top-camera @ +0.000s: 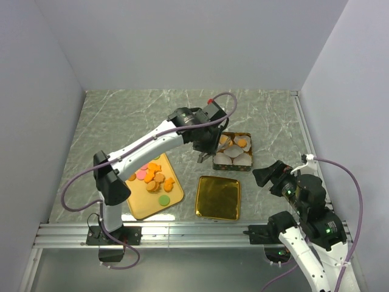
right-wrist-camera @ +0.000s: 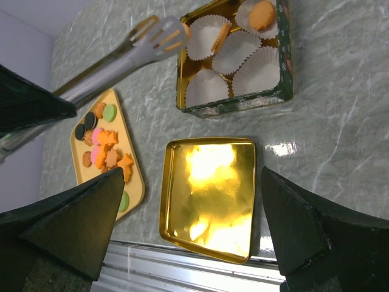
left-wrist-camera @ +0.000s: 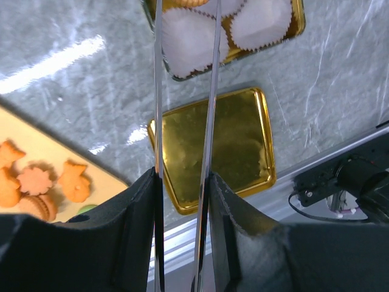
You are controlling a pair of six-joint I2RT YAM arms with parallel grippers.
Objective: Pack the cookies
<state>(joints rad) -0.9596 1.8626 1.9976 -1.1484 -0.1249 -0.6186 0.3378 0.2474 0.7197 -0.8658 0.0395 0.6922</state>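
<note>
The cookies (top-camera: 152, 176) lie in a heap on a tan tray (top-camera: 141, 210) at the left; they also show in the left wrist view (left-wrist-camera: 36, 182) and the right wrist view (right-wrist-camera: 106, 152). Two orange cookies (right-wrist-camera: 263, 13) sit in paper cups inside the green tin (top-camera: 233, 152). My left gripper (top-camera: 203, 146) (left-wrist-camera: 182, 182) is shut on metal tongs (left-wrist-camera: 211, 91) (right-wrist-camera: 121, 58). The tong heads hover at the tin's left edge, and I cannot tell whether anything is between them. My right gripper (top-camera: 267, 175) (right-wrist-camera: 193, 176) stands open and empty above the table's right front.
The tin's gold lid (top-camera: 219, 198) (right-wrist-camera: 209, 194) lies upside down near the front edge, between the tray and my right arm. White paper cups (left-wrist-camera: 261, 21) fill the tin (right-wrist-camera: 234, 106). An aluminium rail (top-camera: 182, 234) runs along the front edge.
</note>
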